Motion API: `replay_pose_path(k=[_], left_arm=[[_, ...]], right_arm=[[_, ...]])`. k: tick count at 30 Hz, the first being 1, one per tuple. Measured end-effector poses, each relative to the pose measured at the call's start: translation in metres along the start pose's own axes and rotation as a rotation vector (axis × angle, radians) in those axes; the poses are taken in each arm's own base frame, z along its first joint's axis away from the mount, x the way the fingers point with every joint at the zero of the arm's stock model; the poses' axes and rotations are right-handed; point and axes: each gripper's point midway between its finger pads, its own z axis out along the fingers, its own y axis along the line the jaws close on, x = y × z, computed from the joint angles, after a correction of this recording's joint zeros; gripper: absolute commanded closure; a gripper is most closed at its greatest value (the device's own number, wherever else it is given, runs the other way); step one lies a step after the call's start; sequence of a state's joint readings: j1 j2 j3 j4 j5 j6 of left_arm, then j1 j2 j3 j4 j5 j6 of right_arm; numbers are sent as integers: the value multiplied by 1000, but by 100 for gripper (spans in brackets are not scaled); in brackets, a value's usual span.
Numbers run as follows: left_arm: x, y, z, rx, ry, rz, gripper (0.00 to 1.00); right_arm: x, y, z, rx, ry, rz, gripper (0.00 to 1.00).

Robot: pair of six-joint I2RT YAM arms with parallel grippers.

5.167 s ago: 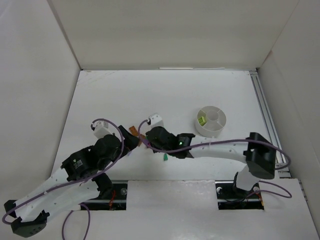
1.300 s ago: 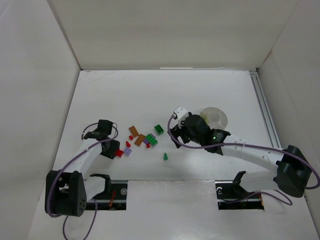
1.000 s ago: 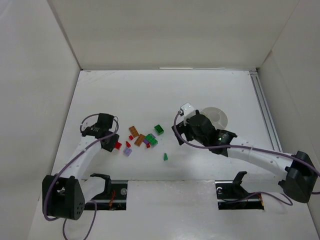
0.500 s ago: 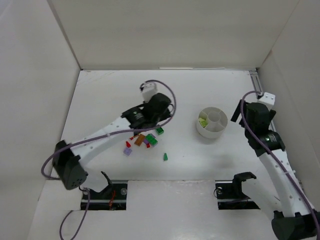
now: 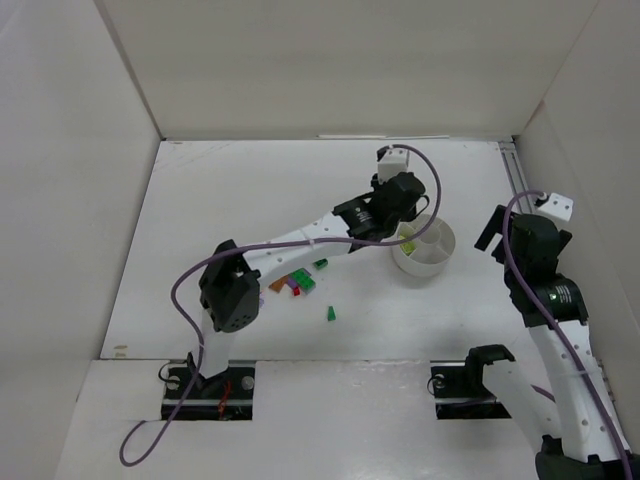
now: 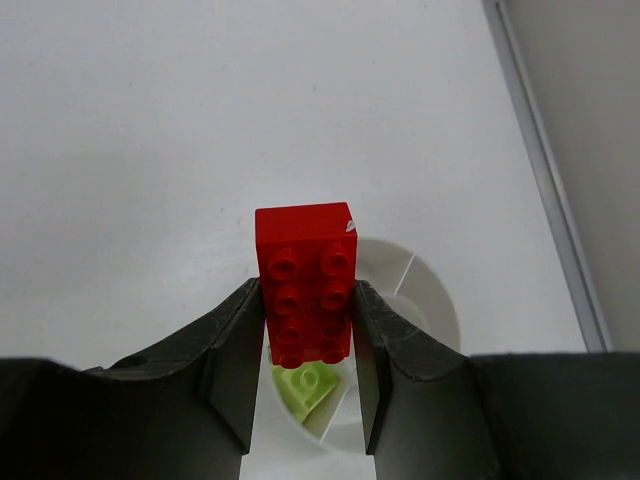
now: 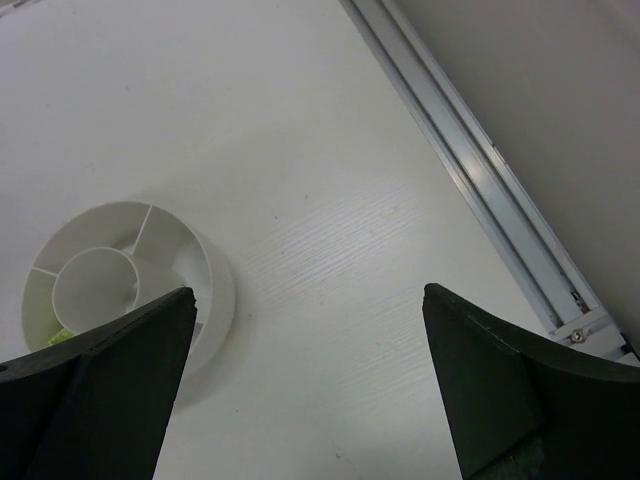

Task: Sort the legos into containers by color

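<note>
Red lego (image 6: 303,260) pinched in left hand (image 6: 306,300), arm (image 5: 300,238) stretched to dish (image 6: 432,300); right hand (image 7: 307,300) spread, empty.

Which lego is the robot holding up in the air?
The red brick, pinched in the left tool over the white dish. The other bricks lie on the table, plus a lime one in the dish.

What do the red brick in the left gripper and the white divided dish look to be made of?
Red brick, held by the left gripper: likely moulded hard plastic, smooth and slightly glossy, with crisp studs and edges. White dish: probably plastic too, matt to satin, with thin even dividers; ceramic cannot be ruled out.
</note>
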State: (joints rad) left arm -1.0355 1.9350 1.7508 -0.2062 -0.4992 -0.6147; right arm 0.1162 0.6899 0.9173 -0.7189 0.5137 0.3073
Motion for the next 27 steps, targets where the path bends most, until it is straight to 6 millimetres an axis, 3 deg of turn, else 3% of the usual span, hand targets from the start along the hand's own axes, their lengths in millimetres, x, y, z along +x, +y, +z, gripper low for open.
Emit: replay_pose_path(k=[6, 11, 21, 27], left_arm=[[-25, -28, 46, -2, -77, -27, 83], [-6, -21, 73, -26, -42, -17, 81], [11, -32, 79, 47, 30, -61, 84], [33, -30, 84, 51, 82, -77, 86]], right_arm=[[5, 5, 3, -21, 26, -32, 0], [5, 6, 3, -28, 28, -39, 0], [6, 6, 5, -27, 33, -44, 0], [6, 7, 5, -26, 35, -45, 0]])
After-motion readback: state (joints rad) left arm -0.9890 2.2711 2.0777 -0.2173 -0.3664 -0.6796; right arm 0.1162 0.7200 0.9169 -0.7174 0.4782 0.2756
